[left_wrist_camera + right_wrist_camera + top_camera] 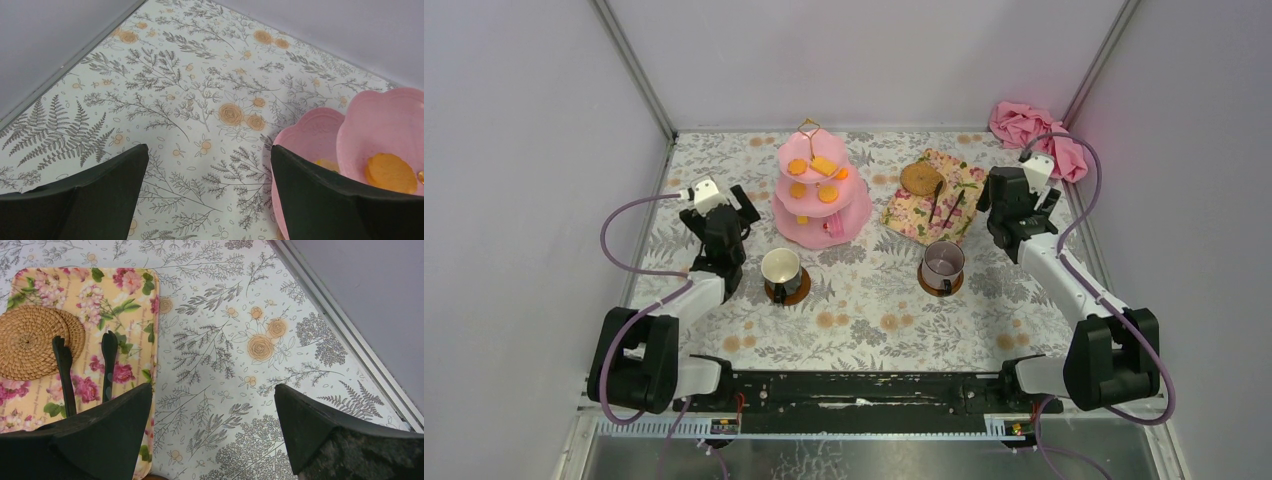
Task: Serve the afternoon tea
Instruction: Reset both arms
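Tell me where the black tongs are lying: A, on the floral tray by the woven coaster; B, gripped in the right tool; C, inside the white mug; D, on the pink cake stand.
A: the black tongs lie flat on the floral tray, with one tip over the edge of the woven coaster.

Tea things spread over the tabletop [874, 320] between two arms.
The cake stand [822, 215] stands left of centre towards the back, with biscuits [827, 166] on its tiers. Before it, the left mug [781, 266] sits on the left saucer [798, 292]. Right of the stand lies a tray [964, 185] bearing a round mat [920, 179] with tongs [944, 203] just right of it. Before the tray, the right mug [943, 262] sits on the right saucer [928, 285]. A cloth [1024, 128] lies in the far right corner. The left claw [209, 148] is just left of the stand, the right claw [213, 386] just right of the tray.
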`<state>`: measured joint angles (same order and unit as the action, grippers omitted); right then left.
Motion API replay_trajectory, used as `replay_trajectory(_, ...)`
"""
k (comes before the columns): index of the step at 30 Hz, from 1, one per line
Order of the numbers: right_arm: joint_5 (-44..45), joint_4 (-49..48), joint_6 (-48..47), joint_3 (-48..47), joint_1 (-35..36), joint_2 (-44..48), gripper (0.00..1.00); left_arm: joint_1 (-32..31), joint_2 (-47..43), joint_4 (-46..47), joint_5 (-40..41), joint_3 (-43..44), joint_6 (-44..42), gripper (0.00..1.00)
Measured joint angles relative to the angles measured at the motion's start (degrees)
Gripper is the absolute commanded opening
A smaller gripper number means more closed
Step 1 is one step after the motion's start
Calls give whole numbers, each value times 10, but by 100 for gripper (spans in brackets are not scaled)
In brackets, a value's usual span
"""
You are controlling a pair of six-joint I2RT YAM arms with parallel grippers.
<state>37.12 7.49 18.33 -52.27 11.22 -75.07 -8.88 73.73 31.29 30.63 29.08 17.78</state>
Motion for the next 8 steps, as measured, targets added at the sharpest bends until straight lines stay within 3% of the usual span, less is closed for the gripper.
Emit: replay_trajectory(8, 3, 0, 11, 0, 0, 0, 99, 0, -5, 23, 0, -1, 0, 100)
